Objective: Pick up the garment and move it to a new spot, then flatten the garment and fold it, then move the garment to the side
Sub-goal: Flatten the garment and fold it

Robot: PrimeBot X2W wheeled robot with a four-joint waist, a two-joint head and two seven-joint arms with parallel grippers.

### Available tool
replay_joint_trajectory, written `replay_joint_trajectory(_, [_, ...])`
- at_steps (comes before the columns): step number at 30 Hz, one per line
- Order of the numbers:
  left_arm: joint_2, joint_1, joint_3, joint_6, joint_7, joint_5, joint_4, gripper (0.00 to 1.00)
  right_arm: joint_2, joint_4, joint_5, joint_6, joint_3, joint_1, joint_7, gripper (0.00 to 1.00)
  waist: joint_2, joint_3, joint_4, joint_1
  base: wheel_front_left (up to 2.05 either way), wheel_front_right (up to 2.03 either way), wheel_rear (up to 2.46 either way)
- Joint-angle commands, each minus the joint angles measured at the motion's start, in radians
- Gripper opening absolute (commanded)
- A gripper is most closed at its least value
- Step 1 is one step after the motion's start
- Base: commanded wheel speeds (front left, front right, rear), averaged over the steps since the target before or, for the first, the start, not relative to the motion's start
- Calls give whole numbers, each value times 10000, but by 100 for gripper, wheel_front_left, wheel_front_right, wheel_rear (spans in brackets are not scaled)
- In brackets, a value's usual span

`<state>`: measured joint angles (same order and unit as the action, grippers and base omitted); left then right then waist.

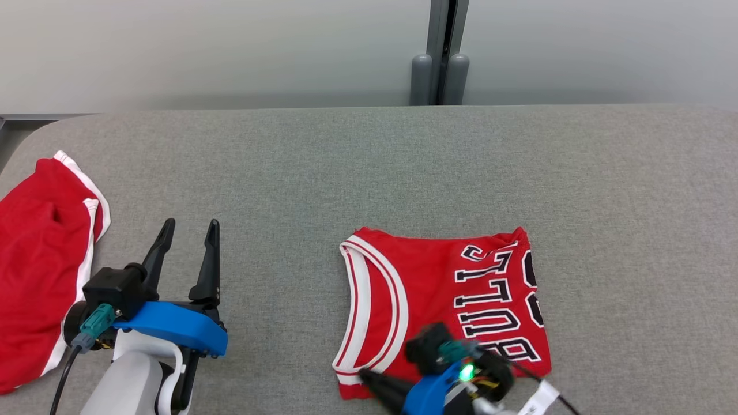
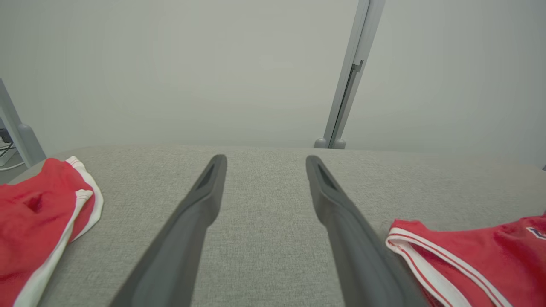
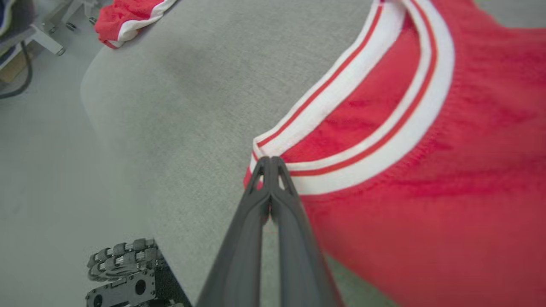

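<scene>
The garment [image 1: 438,288] is a red jersey with white-and-red trim and black lettering, lying folded on the grey table [image 1: 369,167] right of centre. My right gripper [image 1: 364,376] is at its near left corner. In the right wrist view the right gripper [image 3: 269,160] has both fingers pressed together on that corner of the garment [image 3: 405,149], with red cloth showing mostly to the right of the tips. My left gripper [image 1: 190,227] stands open over bare table, well left of the jersey. Its own view shows the left gripper [image 2: 265,160] wide apart and the garment [image 2: 469,251] at the lower right.
A second red garment with white trim [image 1: 40,271] lies crumpled at the table's left edge, also seen as a red garment [image 2: 34,213] in the left wrist view. A grey post [image 1: 441,57] stands behind the table. My wheeled base [image 3: 123,273] sits below the near table edge.
</scene>
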<state>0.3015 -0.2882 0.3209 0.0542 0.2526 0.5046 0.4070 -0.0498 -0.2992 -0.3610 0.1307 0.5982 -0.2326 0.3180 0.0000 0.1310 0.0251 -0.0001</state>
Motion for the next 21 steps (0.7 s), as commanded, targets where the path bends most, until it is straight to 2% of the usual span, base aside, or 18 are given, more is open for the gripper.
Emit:
replay_joint_trajectory(1, [19, -40, -42, -21, 21, 42, -46, 100, -32, 185, -312, 1, 382, 112, 152, 0, 0, 17, 10, 1, 0, 0, 0])
replay_joint_trajectory(4, [0, 11, -47, -79, 34, 71, -103, 100, -367, 576, -716, -1, 1008, 43, 314, 0, 0, 42, 14, 1, 0, 0, 0])
replay_joint_trajectory(7, [-3, 51, -61, -109, 44, 115, -126, 100, -579, 899, -788, 1, 884, 71, 149, 3, 0, 33, 2, 1, 0, 0, 0])
replay_joint_trajectory(9, [6, 91, -81, -113, 49, 126, -137, 100, -679, 1071, -632, 1, 424, 173, -68, 45, 0, 10, -15, 1, 0, 0, 0])
replay_joint_trajectory(10, [8, 117, -97, -129, 56, 123, -154, 100, -660, 1161, -564, 1, 48, 229, -258, 100, 0, -3, -29, 1, 0, 0, 0])
replay_joint_trajectory(21, [-46, 441, -413, -242, 124, 85, -464, 100, -61, 2061, 809, 1, -5189, 1232, -2246, 100, 0, -191, -186, 1, 0, 0, 0])
